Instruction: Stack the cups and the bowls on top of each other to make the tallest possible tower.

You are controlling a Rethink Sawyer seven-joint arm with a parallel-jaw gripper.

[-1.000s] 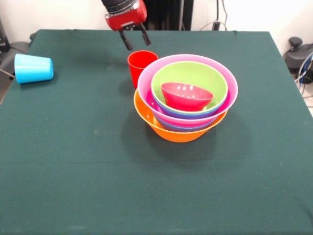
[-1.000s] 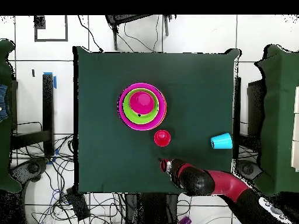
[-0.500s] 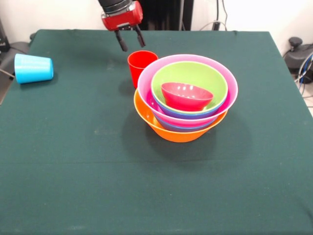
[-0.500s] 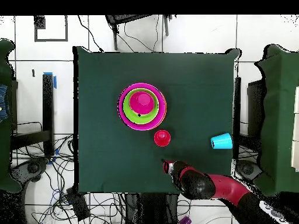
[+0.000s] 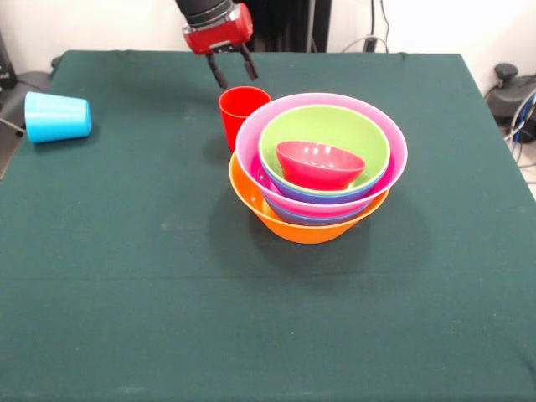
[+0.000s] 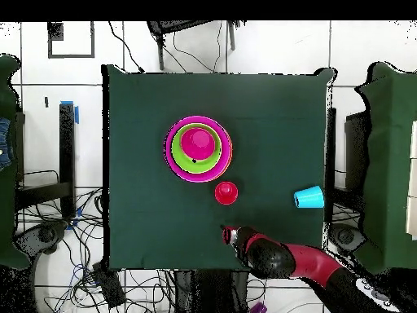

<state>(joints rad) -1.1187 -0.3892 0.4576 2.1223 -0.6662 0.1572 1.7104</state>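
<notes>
Two cups wait outside the tower (image 5: 318, 167): red cup (image 5: 241, 111) upright just upper-left of it, blue cup (image 5: 57, 116) tipped at far left. Gripper (image 5: 233, 69), parted and empty, hovers near the red cup, likely next to descend around it.

The tabletop (image 5: 126, 276) is covered in plain dark green cloth. The large glossy plastic bowl at the stack's base (image 5: 285, 224) is orange; the wide bowl above it (image 5: 251, 134) is pink, then lime green (image 5: 352, 134), with a small red bowl (image 5: 320, 163) innermost. The upright plastic tumbler (image 5: 239, 110) is red, the tipped tumbler (image 5: 57, 116) light blue. The tool (image 5: 233, 69) has a red housing and black fingers.
</notes>
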